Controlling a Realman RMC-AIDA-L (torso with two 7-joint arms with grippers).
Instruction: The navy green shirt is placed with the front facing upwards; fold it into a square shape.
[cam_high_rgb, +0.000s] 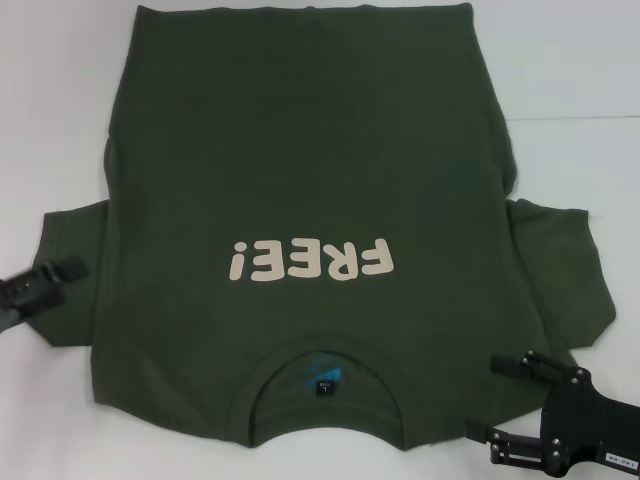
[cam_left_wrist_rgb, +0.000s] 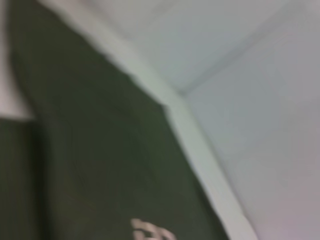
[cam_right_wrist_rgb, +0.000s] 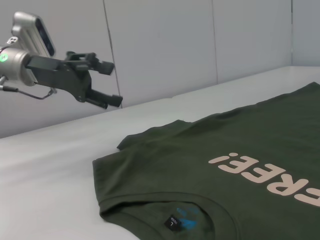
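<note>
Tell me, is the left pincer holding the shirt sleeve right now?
No, the left pincer hangs open in the air above the table, apart from the shirt.

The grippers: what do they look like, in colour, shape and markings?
The left gripper is black, with two slim straight jaws on a boxy linkage. Behind it sit a silver wrist with a green light, a grey camera block and a thin cable. The right gripper is black too, and carries a small white label.
</note>
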